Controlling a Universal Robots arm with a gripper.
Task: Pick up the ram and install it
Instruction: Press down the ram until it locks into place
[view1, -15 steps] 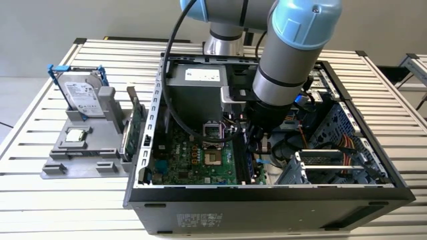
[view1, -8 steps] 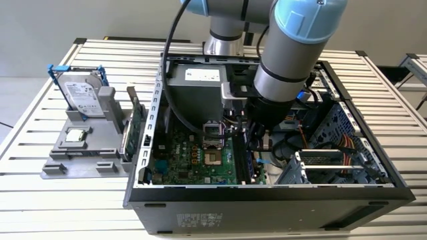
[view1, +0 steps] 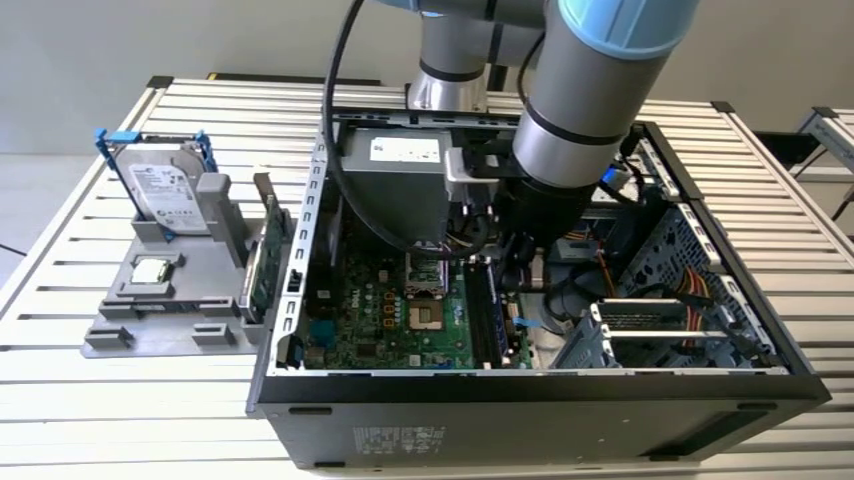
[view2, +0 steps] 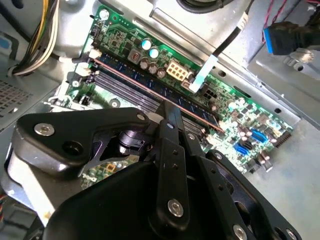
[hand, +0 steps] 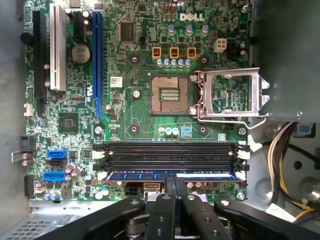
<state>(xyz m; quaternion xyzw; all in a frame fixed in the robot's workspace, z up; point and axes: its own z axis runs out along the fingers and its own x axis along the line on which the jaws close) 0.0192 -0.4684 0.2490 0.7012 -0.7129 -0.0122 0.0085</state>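
The ram (hand: 210, 175) stands on edge in the memory slot nearest the motherboard's (hand: 130, 115) edge. In the second wrist view the ram (view2: 125, 77) runs as a long dark stick with a reddish top edge. My gripper (hand: 175, 184) is shut, its fingertips pressed together over the middle of the ram's top edge. The gripper (view2: 169, 114) has nothing between its fingers. The two neighbouring slots (hand: 170, 156) are empty. In the exterior view the arm (view1: 587, 110) reaches down into the open computer case (view1: 534, 400).
The processor socket (hand: 170, 94) lies open with its metal frame (hand: 230, 95) flipped aside. Cables (hand: 280, 165) hang beside the slots. Outside the case, a grey holder (view1: 160, 310) carries a hard drive (view1: 167, 195) and an upright green card (view1: 271, 255). A drive cage (view1: 667, 320) sits inside the case.
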